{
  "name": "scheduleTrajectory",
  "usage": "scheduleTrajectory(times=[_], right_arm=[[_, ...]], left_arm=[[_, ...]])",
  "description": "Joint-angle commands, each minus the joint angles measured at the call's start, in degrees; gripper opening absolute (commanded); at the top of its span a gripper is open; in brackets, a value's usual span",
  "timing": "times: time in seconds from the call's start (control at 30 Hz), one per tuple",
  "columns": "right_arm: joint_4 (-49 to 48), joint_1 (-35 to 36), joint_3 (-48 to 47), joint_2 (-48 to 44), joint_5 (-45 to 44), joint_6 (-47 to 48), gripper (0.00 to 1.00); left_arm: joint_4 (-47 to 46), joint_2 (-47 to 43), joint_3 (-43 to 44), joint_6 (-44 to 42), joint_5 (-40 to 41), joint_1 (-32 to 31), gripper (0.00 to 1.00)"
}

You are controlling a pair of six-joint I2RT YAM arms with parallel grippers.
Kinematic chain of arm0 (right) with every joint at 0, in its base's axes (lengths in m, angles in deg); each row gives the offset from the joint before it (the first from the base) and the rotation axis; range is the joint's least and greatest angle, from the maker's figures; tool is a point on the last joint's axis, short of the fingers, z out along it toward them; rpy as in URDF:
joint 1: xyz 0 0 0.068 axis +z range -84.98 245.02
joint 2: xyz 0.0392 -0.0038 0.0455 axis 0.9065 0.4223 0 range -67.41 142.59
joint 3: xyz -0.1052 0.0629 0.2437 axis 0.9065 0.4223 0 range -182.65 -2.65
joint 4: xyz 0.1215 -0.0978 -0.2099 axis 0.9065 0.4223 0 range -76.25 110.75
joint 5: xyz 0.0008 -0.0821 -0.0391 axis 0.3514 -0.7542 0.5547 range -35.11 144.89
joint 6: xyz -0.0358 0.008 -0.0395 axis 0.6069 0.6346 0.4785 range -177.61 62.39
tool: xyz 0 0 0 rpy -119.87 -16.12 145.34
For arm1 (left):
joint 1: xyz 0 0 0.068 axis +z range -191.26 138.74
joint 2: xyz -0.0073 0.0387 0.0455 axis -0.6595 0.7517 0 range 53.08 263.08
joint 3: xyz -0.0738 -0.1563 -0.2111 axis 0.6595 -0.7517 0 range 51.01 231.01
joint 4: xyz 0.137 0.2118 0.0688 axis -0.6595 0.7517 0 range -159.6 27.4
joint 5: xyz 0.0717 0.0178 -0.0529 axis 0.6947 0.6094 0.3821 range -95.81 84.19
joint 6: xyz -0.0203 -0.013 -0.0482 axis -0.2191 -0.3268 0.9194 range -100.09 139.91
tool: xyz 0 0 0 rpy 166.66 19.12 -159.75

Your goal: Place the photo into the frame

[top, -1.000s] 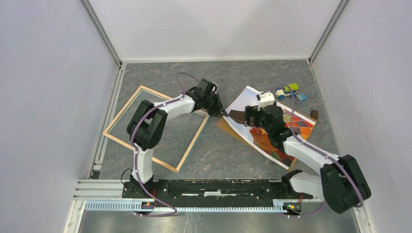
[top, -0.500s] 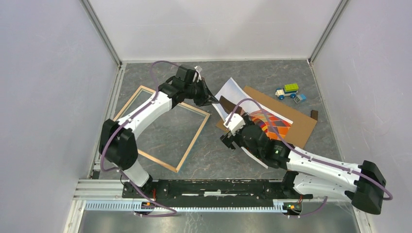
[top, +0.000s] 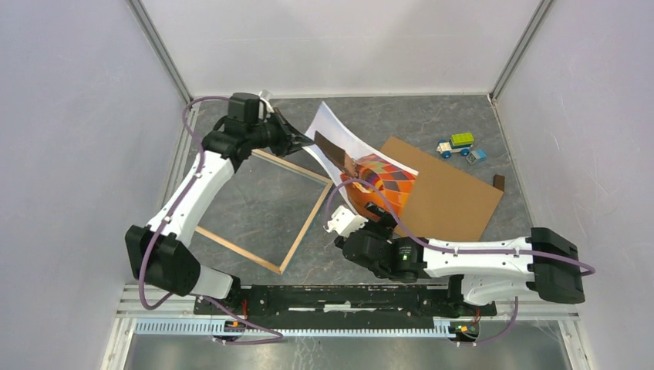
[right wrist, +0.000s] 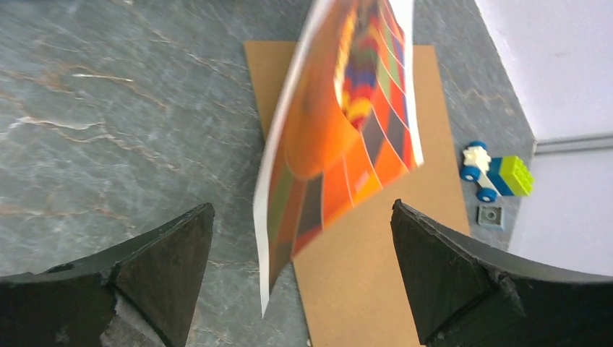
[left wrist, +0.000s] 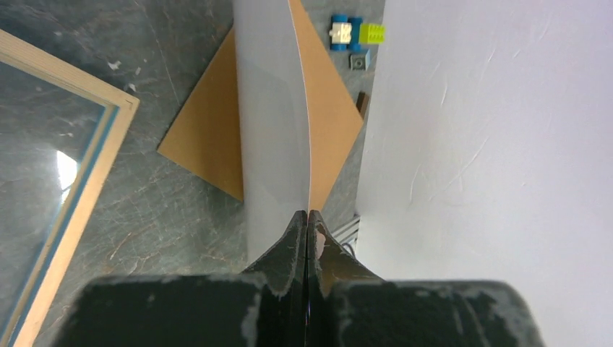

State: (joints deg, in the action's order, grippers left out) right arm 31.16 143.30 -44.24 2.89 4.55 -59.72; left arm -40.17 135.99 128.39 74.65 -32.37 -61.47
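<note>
Left gripper: your left gripper is clamped on one edge of the photo, jaws pressed together with the sheet pinched between them.
Right gripper: your right gripper is spread wide and holds nothing. In its wrist view the photo's near edge hangs between the two jaws and touches neither.
Photo: it is raised by its far left corner and bowed. The balloon print faces up and to the right, and the white back faces the left gripper. It hangs just right of the frame's right corner and over the left part of the backing sheet. You cannot tell whether its lowest corner reaches the table.
Frame: the frame lies flat on the left of the table, wood rim up, with a blue strip showing inside the rim.
Backing sheet: the brown hardboard backing sheet lies flat, right of the frame.
Toy car: the toy car sits far right, near the sheet's far edge.
</note>
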Motion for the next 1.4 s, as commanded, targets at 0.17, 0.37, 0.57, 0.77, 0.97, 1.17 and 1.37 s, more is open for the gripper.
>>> scheduleTrajectory(times=[0.17, 0.37, 0.57, 0.77, 0.97, 1.17, 1.37], right_arm=[[-8.48, 0.21, 2.13, 1.36, -10.79, 1.59, 0.98], [-16.98, -2.19, 6.05, -1.40, -6.41, 6.01, 0.93], [-23.20, -6.47, 9.70, -4.25, 2.10, 6.33, 0.76], [-27.83, -6.69, 11.97, -4.33, 5.55, 9.59, 0.81], [-31.88, -8.02, 10.59, 0.00, 4.36, 12.10, 0.74], [-33.64, -8.09, 9.25, 3.43, 2.92, 12.39, 0.69], [-34.48, -8.12, 10.06, 1.91, 2.08, 11.69, 0.38]], left_arm=[[1.59, -5.34, -0.48, 2.12, -5.12, 6.49, 0.02], [2.24, -6.83, -0.56, 2.08, -5.21, 7.01, 0.02], [2.55, -6.31, 0.18, 1.97, -5.56, 7.37, 0.02], [0.97, -5.81, -0.04, 4.15, -6.54, 7.51, 0.02], [0.10, -5.95, -0.97, 7.01, -7.36, 7.85, 0.02], [-1.30, -6.65, -3.65, 12.43, -7.78, 8.85, 0.02], [-1.38, -6.94, -4.22, 13.14, -8.23, 9.44, 0.02]])
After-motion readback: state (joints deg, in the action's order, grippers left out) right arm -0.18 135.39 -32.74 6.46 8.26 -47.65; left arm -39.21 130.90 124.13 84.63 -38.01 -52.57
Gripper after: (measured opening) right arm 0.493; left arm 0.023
